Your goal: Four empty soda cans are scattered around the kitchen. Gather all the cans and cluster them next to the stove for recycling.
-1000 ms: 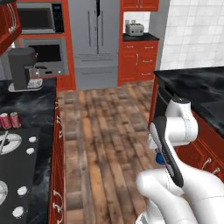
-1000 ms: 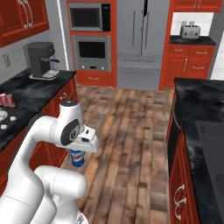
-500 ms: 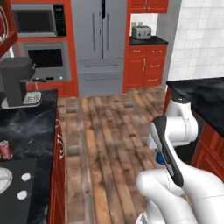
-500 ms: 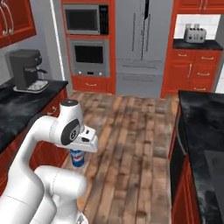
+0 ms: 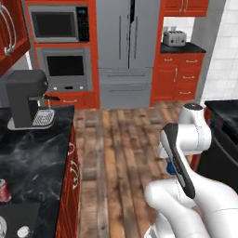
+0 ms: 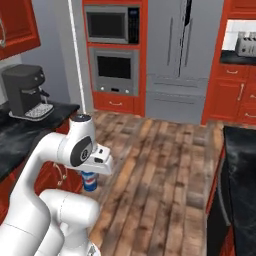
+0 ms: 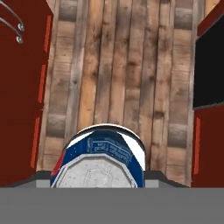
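One blue can is sitting clamped in the gripper, its silver top facing the hand camera and its sides pressed between the two dark fingers at the bottom of that view. From the right base view the can is hanging upright under the white hand, above the wooden floor and beside the red cabinets on the arm's left. From the left base view a bit of blue is peeking out behind the forearm, low over the floor boards.

Another can, a red one, is standing on the black marbled counter at the lower left, just beyond the corner of the stove, where one round silver knob is showing. A dark coffee machine is resting farther back on the same counter. Across the room a grey fridge is standing between a built-in oven with a microwave above it and a red cabinet carrying a toaster.
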Tool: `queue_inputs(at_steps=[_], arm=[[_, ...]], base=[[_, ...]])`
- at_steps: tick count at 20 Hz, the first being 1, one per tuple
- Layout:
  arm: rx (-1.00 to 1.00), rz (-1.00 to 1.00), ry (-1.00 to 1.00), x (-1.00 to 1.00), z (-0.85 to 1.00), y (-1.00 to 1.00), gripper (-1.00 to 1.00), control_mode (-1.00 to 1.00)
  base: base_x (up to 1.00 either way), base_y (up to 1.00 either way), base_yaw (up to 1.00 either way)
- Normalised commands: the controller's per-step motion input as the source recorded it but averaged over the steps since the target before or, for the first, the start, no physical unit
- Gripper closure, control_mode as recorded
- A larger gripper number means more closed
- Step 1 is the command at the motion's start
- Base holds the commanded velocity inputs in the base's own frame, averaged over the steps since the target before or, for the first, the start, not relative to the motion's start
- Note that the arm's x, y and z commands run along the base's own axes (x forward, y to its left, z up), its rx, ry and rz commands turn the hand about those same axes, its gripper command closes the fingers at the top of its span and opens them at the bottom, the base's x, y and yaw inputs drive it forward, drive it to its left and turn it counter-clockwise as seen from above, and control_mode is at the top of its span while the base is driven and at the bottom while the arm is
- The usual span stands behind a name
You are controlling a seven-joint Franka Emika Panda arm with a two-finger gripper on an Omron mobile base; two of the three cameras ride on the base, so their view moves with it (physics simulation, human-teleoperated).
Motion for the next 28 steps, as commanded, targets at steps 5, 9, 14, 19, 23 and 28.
queue_inputs(at_steps=[5, 9, 14, 19, 23, 28], arm=[[0.0, 0.0, 0.0, 0.0, 0.0, 0.0, 1.0, 1.0], [0.0, 0.0, 0.0, 0.0, 0.0, 0.0, 1.0, 1.0], [0.0, 0.0, 0.0, 0.0, 0.0, 0.0, 1.0, 1.0], [0.0, 0.0, 0.0, 0.0, 0.0, 0.0, 1.0, 1.0], [0.0, 0.0, 0.0, 0.0, 0.0, 0.0, 1.0, 1.0], [0.0, 0.0, 0.0, 0.0, 0.0, 0.0, 1.0, 1.0]], base=[[0.41, -0.08, 0.45], [0.18, 0.0, 0.52], [0.12, 0.0, 0.57], [0.12, 0.0, 0.58], [0.19, 0.0, 0.61], [0.28, 0.0, 0.58]])
